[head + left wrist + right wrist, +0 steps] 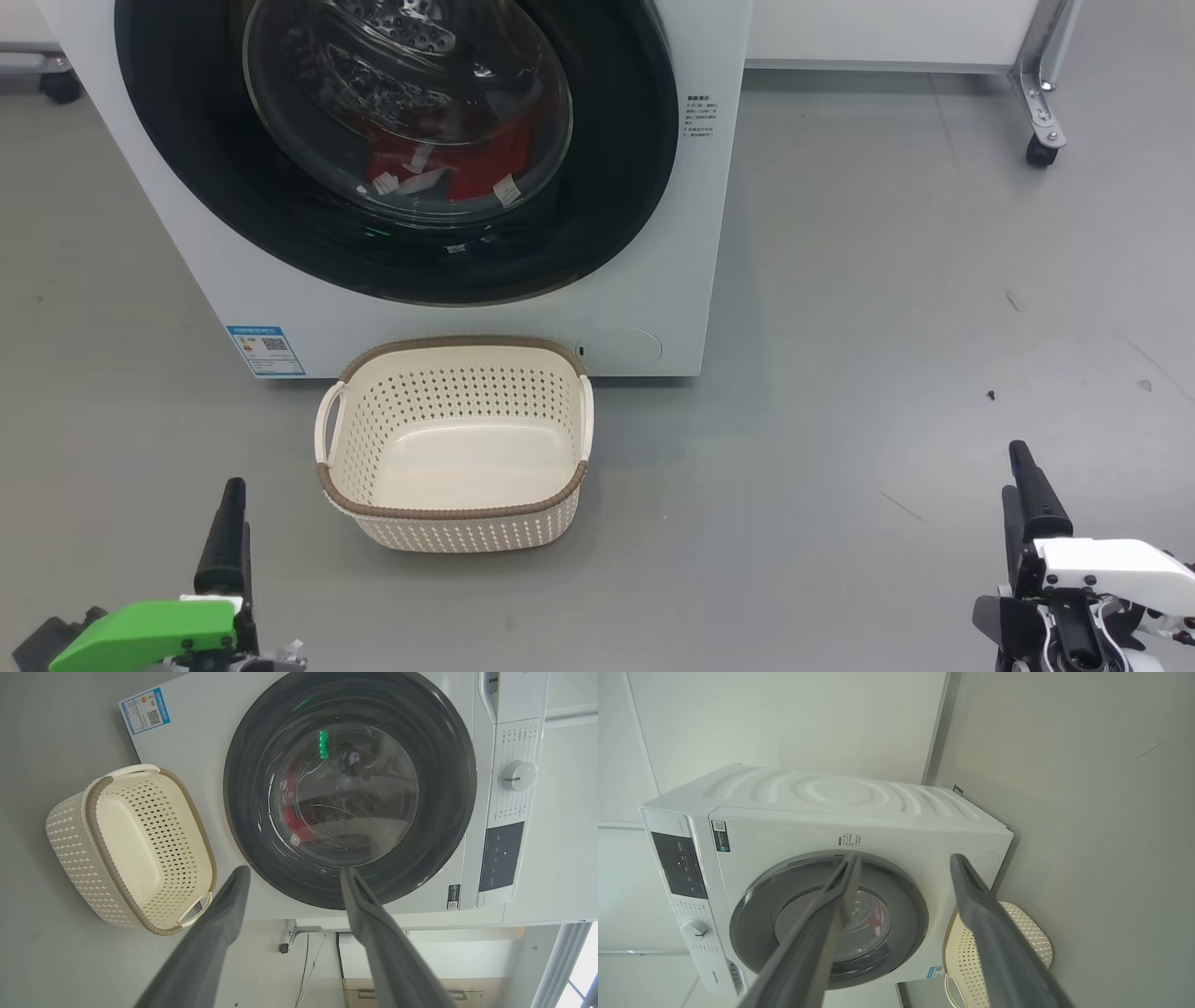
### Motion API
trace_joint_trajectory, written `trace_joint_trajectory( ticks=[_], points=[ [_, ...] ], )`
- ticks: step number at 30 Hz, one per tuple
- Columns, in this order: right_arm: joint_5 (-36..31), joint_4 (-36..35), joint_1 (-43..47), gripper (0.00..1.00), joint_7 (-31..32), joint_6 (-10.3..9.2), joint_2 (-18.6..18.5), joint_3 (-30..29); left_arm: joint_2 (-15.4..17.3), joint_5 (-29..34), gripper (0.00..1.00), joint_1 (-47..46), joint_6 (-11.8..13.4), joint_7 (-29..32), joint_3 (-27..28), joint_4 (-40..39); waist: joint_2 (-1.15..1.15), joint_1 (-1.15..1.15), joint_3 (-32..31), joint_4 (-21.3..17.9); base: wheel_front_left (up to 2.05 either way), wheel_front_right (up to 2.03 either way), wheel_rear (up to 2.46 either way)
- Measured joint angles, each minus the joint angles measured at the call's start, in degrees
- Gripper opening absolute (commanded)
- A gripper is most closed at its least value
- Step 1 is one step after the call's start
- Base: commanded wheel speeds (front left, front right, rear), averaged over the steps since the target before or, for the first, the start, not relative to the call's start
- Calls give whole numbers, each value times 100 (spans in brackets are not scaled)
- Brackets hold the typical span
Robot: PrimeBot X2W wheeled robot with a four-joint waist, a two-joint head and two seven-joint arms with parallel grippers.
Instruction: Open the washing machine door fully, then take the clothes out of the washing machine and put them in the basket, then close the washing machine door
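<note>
In the head view the washing machine (pixel 653 299) stands on the grey floor (pixel 840 373), with the washing machine door (pixel 616 187) shut flat against its front. Behind the glass, the clothes (pixel 485 159) lie in the drum, red with white tags. The basket (pixel 448 511) sits on the floor just in front of the machine, below the door and near a blue sticker (pixel 266 350). The left jaws show at the lower left as one dark finger (pixel 224 541) above a green housing (pixel 149 630). The right jaws are at the lower right by a white housing (pixel 1111 565). Both are well apart from the basket and the machine

In the left wrist view the left jaws stand spread wide, fingers (pixel 224 914) with nothing between them, pointing toward the closed door (pixel 444 788). The red clothes (pixel 294 821) show through the glass, and the basket (pixel 70 830) stands beside the machine's front

In the right wrist view the right jaws are likewise spread, fingers (pixel 976 896) gripping nothing. The door (pixel 756 914) is closed and the basket (pixel 1031 938) stands at the machine's foot
</note>
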Motion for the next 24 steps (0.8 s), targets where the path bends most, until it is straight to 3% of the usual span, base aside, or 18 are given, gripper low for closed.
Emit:
trace_joint_trajectory(
  ticks=[24],
  points=[
    [-1026,-628,-113,100,-477,1,-45,27,9,980,100,-43,-1,-470,-10,-645,0,0,-14,30,0,0,0]
  ],
)
